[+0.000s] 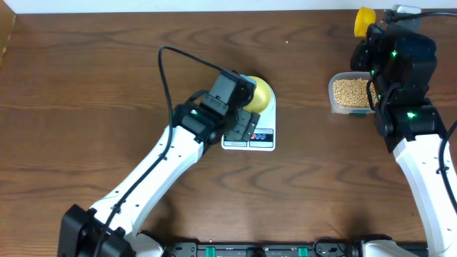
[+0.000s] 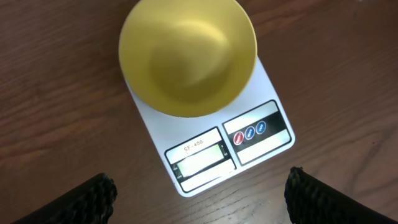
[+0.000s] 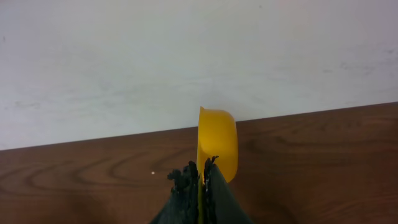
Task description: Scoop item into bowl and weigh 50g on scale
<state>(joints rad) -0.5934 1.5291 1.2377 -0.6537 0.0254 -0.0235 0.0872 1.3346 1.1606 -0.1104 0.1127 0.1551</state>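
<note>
Overhead first: the left end effector hangs wide open over the display end of the scale, holding nothing. The bowl sits on the platform just past its fingertips. My guess is it's parked there so its camera can watch the reading. Well off to the side, the right end effector is clamped on the scoop. The tub of beans sits right beside it on the bench. As far as I can see, all the beans are in that tub.

Left wrist view: the bowl is ahead of the spread fingers and it's empty. It sits on the far end of the scale. The scale's long axis runs roughly away from the end effector, skewed a bit, with the display on the near edge. I can't read any digits on it.

Right wrist view: the fingers are pinched tight on the scoop's handle. The cup sticks straight out past the fingertips, so its long axis is in line with the end effector and aimed at the wall. It's turned on edge, with the mouth facing the left of the view. Held like that it couldn't carry beans, so I reckon the scooping hasn't started yet.
</note>
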